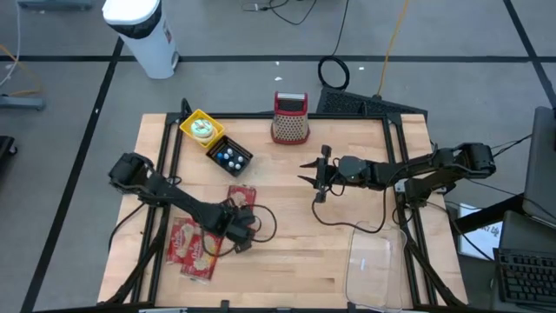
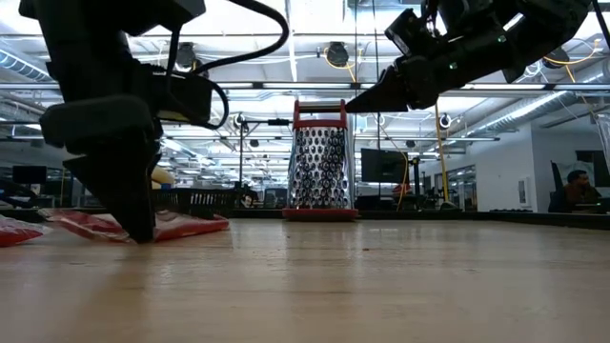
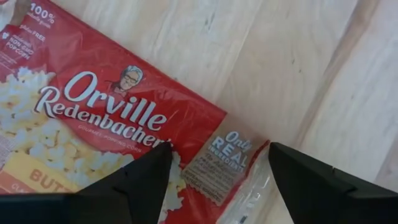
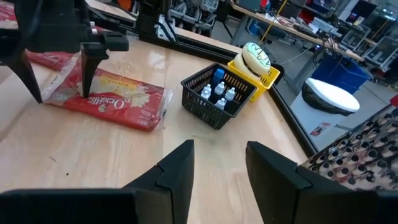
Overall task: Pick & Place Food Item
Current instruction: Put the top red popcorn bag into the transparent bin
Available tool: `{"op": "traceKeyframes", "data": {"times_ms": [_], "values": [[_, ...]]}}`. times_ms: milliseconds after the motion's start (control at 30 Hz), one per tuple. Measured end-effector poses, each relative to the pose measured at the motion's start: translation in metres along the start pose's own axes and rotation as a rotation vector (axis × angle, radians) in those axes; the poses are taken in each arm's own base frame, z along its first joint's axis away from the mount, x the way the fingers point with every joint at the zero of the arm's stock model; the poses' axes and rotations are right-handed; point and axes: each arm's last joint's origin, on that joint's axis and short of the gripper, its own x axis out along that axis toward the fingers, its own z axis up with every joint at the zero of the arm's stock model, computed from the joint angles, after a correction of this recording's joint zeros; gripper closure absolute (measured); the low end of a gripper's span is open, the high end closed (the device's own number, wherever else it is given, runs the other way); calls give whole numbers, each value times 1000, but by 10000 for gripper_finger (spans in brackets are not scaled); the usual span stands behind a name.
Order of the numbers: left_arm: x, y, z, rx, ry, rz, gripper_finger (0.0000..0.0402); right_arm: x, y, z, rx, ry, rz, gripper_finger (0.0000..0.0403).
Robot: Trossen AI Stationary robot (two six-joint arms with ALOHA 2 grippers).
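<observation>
A red popcorn bag (image 3: 112, 124) lies flat on the wooden table (image 1: 287, 252), left of centre. My left gripper (image 3: 217, 155) is open and points down over the bag's near end (image 4: 62, 90). One fingertip (image 3: 158, 155) stands over the printed face. The other fingertip (image 3: 280, 155) stands just past the bag's clear sealed edge (image 3: 252, 180). My right gripper (image 1: 311, 172) hangs open above the middle of the table, nearly level, with nothing between its fingers. My left gripper comes at the bag's near end from above, with its open fingers astride one corner. In the low view a fingertip (image 2: 143, 229) reaches down to the bag's level, but I cannot tell whether it touches the bag.
A second red bag (image 1: 191, 248) lies at the near left. A yellow basket (image 1: 201, 129), a black basket of small bottles (image 1: 230, 158) and a red-framed grater (image 1: 291, 117) stand along the far edge. A clear plastic tub (image 1: 373, 261) sits at the near right.
</observation>
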Motion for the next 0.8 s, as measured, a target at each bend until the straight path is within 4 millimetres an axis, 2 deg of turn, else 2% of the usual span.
{"op": "traceKeyframes", "data": {"times_ms": [133, 267, 367, 533, 567, 667, 800], "values": [[8, 0, -3, -15, 27, 33, 139, 0, 0, 0, -4, -2, -1, 266], [6, -1, -3, 13, 28, 18, 185, 0, 0, 0, 1, -2, -1, 266], [2, 0, -3, 47, 27, 6, 244, 0, 0, 0, 25, -2, -1, 266], [-9, -1, -1, 81, 40, -65, 371, 0, 0, 0, 49, -1, -2, 266], [-12, -1, -1, 79, 42, -89, 385, 0, 0, 0, 51, 0, -2, 266], [-26, -1, 2, 69, 22, -143, 388, 0, 1, 0, 50, 5, 3, 266], [-61, -10, 18, 97, -102, -219, 398, -1, 3, 1, 46, 1, 13, 266]]}}
